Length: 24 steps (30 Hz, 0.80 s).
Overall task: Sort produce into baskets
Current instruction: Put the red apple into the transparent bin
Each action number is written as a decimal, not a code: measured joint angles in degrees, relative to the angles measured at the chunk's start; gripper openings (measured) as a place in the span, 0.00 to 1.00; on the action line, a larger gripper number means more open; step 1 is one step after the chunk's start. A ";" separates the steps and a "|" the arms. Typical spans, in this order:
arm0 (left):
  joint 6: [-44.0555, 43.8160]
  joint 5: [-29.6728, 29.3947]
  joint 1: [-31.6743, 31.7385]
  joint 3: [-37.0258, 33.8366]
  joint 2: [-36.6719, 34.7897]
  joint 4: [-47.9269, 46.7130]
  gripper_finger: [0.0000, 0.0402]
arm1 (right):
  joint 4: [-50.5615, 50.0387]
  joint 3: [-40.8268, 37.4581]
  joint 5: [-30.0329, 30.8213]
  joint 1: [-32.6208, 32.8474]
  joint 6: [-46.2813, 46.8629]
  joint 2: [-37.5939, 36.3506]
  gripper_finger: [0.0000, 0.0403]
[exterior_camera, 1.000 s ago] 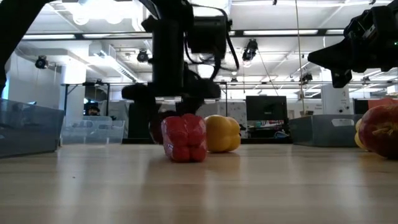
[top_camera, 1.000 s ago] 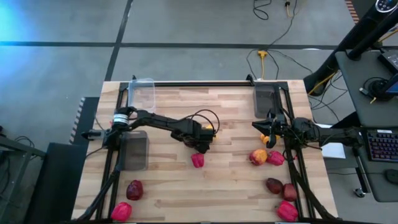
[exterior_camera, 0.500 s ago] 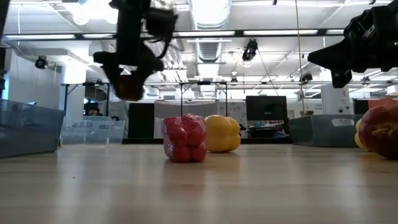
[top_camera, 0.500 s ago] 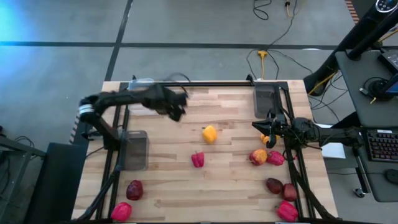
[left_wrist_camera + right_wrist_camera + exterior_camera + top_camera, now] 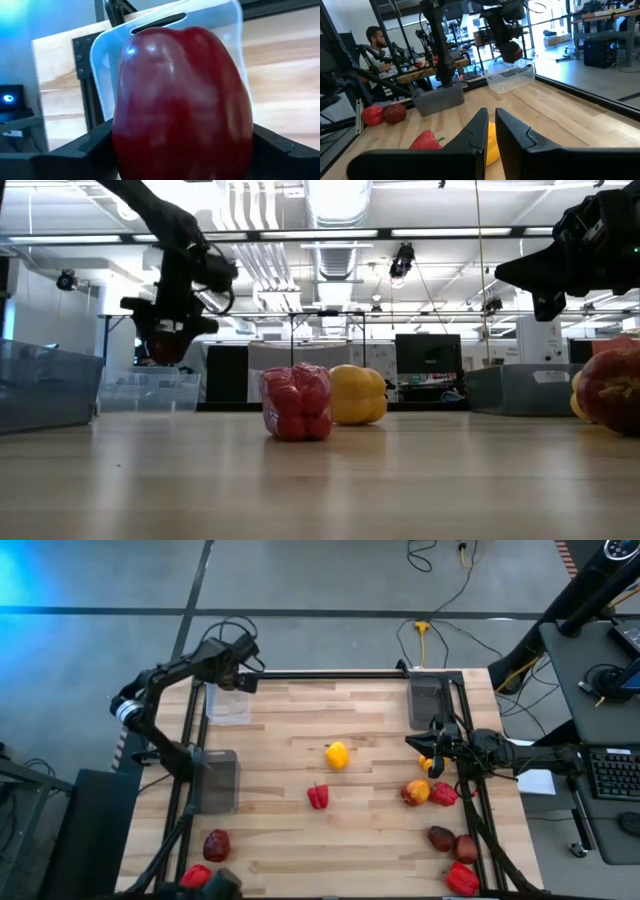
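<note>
My left gripper point(image 5: 243, 680) is shut on a dark maroon pepper point(image 5: 182, 100), high above the clear basket point(image 5: 228, 702) at the table's far left corner. The right wrist view shows this pepper point(image 5: 512, 51) hanging over that basket point(image 5: 512, 77). My right gripper point(image 5: 430, 752) hovers shut and empty near the table's right edge, in front of a grey basket point(image 5: 430, 702). A yellow pepper point(image 5: 337, 754) and a red pepper point(image 5: 318, 797) rest on the table's middle. My left gripper pinches the maroon pepper by its two opposite sides point(image 5: 120, 135) between its two fingers point(image 5: 95, 145). The fingers point down from above. The pepper is lifted clear and hangs below the gripper, over the clear basket.
A second grey basket point(image 5: 217, 780) stands at the left. An orange-red piece point(image 5: 415, 792), red pieces point(image 5: 443, 794) and maroon ones point(image 5: 441, 837) lie near the right front. A maroon piece point(image 5: 216, 845) and a red piece point(image 5: 196, 877) lie front left. A person point(image 5: 375, 40) sits beyond the table.
My left gripper has risen from the table's middle, beside the yellow pepper, and swung toward the far left corner with the maroon pepper. The pepper has been lifted clear of the table and now hangs over the clear basket.
</note>
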 joint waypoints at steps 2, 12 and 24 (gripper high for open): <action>0.68 0.43 1.30 -0.30 1.12 1.22 0.72 | -0.02 0.00 0.02 0.01 0.00 0.00 0.07; 2.52 -1.02 3.57 -0.55 7.83 2.55 0.75 | 0.00 0.00 0.02 0.01 -0.01 0.00 0.07; 2.80 -2.25 6.03 -0.11 10.17 2.18 0.81 | -0.01 0.00 0.01 0.01 -0.01 0.00 0.07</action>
